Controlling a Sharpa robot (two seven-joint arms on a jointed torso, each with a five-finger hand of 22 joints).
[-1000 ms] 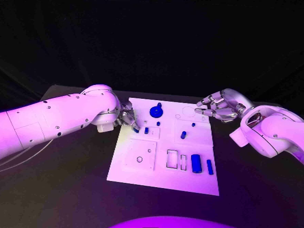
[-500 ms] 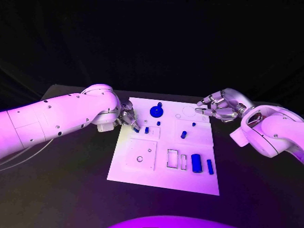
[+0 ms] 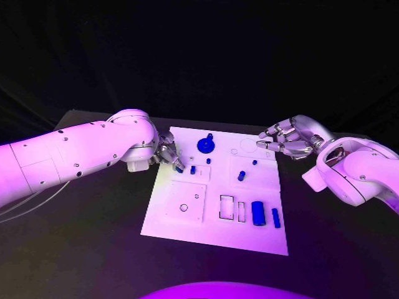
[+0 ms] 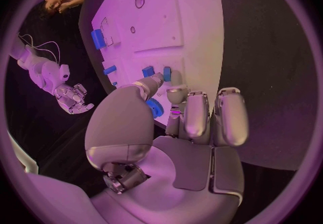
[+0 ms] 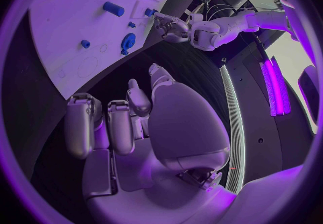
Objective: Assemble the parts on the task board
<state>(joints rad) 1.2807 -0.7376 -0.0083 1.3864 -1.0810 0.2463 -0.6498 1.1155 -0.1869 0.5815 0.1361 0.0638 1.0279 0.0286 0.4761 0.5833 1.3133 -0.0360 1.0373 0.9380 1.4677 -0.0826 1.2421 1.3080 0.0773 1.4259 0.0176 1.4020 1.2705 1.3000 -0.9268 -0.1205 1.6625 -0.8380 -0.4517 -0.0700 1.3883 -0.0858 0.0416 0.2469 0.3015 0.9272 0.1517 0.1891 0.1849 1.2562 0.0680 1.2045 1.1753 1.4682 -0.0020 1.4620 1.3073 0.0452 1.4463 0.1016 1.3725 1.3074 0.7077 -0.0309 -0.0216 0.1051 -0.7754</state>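
— Black counter, dark curtain behind, and that white task board lying in the middle of it. Which step are they on, do you reckon?

— Looks like the left hand is working at the board's left edge, toward the far corner. Its fingertips are drawn together right at a small blue part there. Whether it's truly pinching it, I can't tell from here.

— And the other one?

— The right hand hangs over the counter just off the board's far right corner, fingers loosely curled, nothing in them.

— What's left on the board?

— A blue gear near the far edge, a blue cylinder by the near right corner.

— So next?

— I'd guess the left opens its fingers and leaves that small blue part where it is.
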